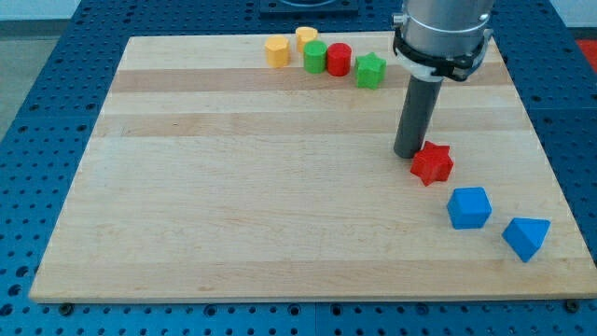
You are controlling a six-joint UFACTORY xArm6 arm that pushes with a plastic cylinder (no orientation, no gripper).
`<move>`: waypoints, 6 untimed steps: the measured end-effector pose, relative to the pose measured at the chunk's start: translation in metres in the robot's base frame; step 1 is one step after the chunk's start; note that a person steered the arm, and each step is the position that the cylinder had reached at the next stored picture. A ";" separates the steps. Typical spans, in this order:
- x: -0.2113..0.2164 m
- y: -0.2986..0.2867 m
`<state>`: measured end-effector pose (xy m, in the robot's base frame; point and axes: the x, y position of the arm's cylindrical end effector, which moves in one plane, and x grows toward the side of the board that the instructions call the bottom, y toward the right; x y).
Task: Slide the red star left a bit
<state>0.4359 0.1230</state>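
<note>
The red star (432, 163) lies on the wooden board at the view's right, a little below the middle. My tip (408, 153) stands on the board just to the star's upper left, close to it or touching its edge. The dark rod rises from there to the grey arm head at the view's top.
A blue cube (468, 207) and a blue triangular block (526, 237) lie below and right of the star. Along the board's top edge sit a yellow hexagon (276, 51), a yellow block (306, 38), a green cylinder (315, 57), a red cylinder (339, 60) and a green star (370, 71).
</note>
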 end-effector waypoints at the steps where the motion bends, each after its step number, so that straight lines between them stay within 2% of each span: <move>1: -0.013 0.012; 3: -0.012 0.075; 4: 0.004 0.085; 6: 0.014 0.067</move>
<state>0.4497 0.1895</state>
